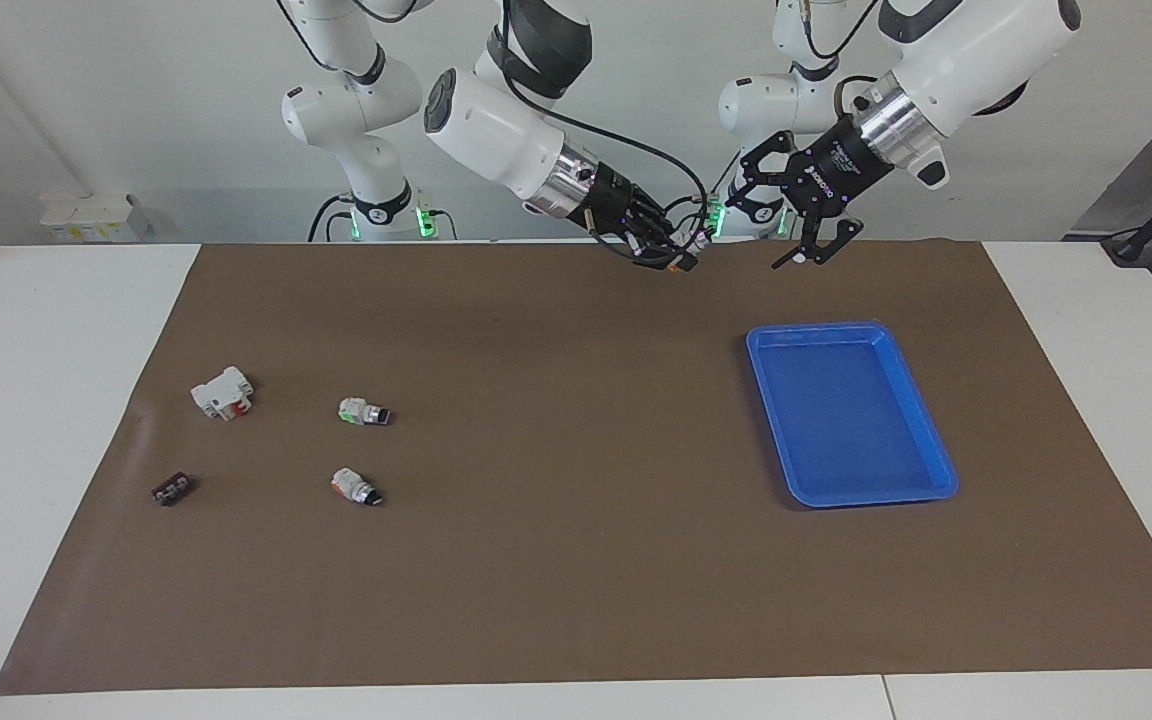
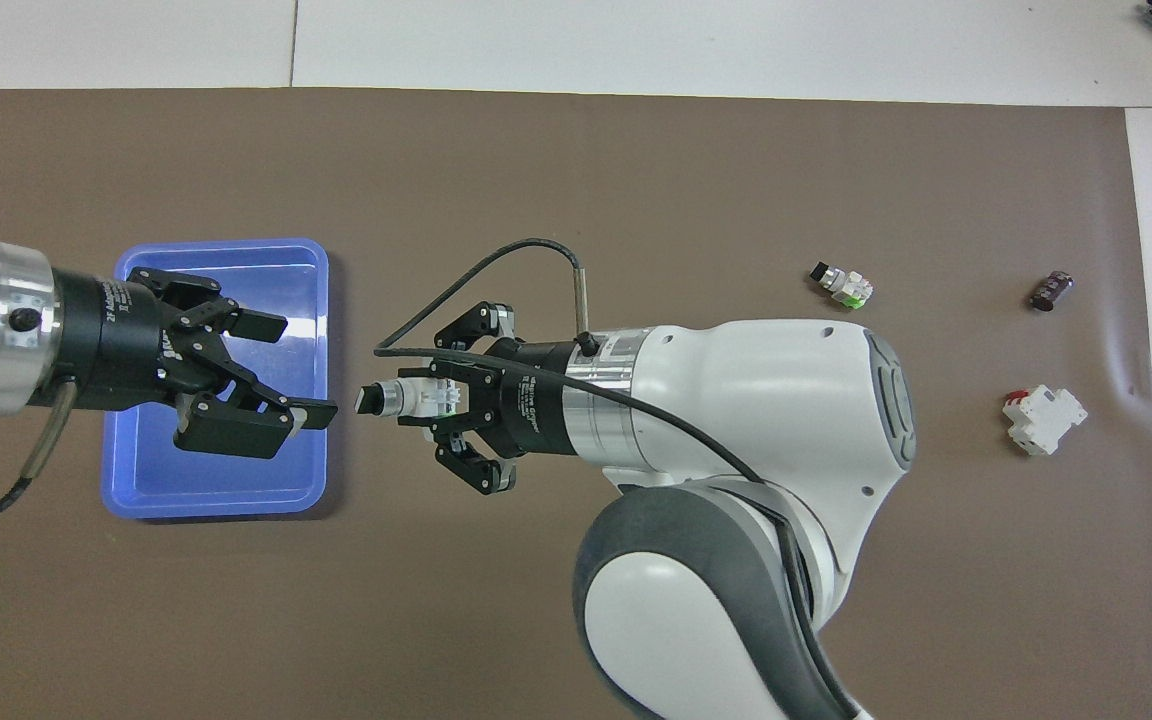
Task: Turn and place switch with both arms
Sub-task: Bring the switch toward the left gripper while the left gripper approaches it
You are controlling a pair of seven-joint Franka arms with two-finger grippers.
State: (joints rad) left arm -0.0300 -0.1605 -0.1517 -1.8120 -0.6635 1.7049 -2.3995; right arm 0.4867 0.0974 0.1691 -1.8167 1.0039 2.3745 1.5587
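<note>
Overhead view: the switch (image 2: 406, 397) is held clamped in the right hand (image 2: 436, 398) in mid-air beside the blue tray (image 2: 321, 300), and the spread-open left hand (image 2: 276, 375) should be closed squarely on its black tip.

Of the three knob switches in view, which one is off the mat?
The switch gripped in the right end effector, held up in the air. The green-ended switch and the silver-collared switch both lie on the mat.
</note>
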